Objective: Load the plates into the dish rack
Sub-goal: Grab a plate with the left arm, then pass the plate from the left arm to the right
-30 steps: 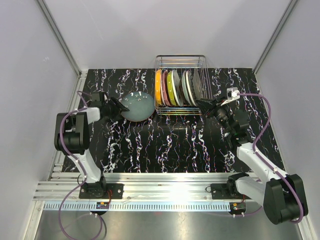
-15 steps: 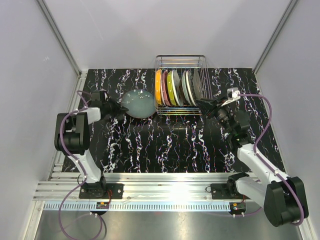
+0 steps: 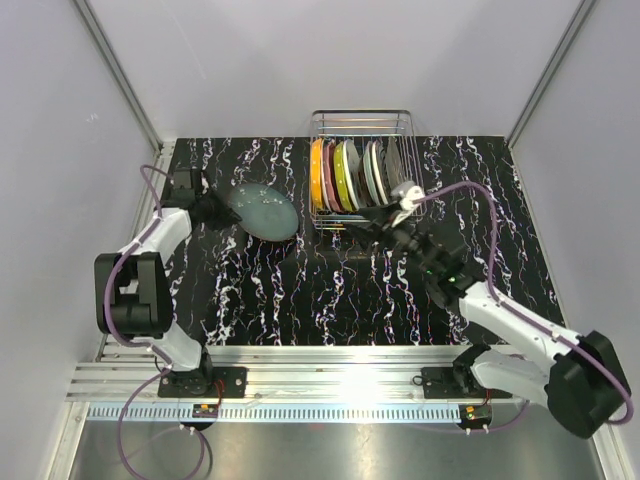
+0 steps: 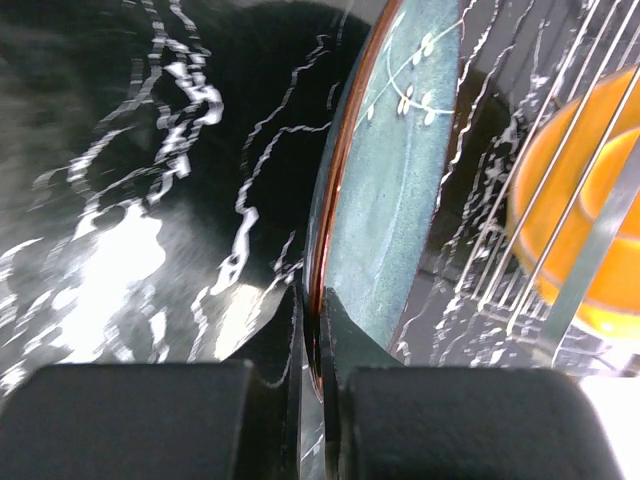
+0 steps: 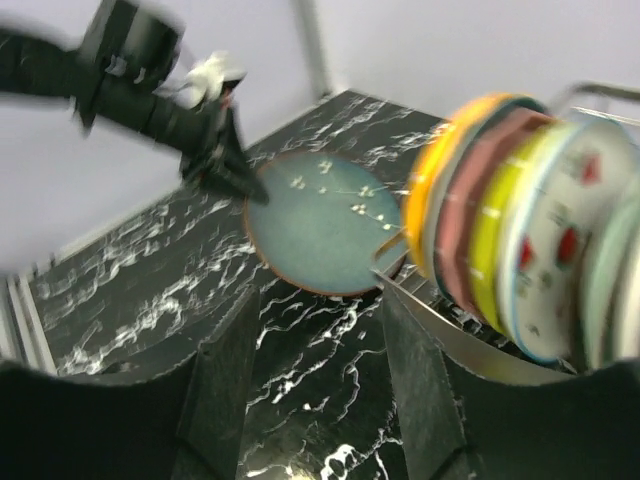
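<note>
A teal plate point(image 3: 264, 213) with a brown rim and small white flower marks stands tilted just left of the dish rack point(image 3: 362, 122). My left gripper point(image 3: 224, 208) is shut on its left rim; in the left wrist view the rim sits pinched between the fingers of that gripper point(image 4: 312, 305), and the plate's face point(image 4: 400, 170) rises beyond. The rack holds several upright plates: orange point(image 3: 317, 176), pink, yellow-green and white with red motifs point(image 5: 560, 235). My right gripper point(image 3: 362, 229) hovers open and empty before the rack's front left corner. In its own view the teal plate point(image 5: 320, 225) lies beyond the right gripper point(image 5: 320, 310).
The rack's wire front rail point(image 5: 470, 345) runs close by my right gripper's right finger. The black marbled table point(image 3: 330, 290) is bordered by grey walls left, right and behind. The left arm's cable point(image 3: 150, 185) loops near the left wall.
My left gripper has shut on the teal plate's rim and tipped the plate up. The right arm has swung left across the rack's front, its jaws opening wider.
</note>
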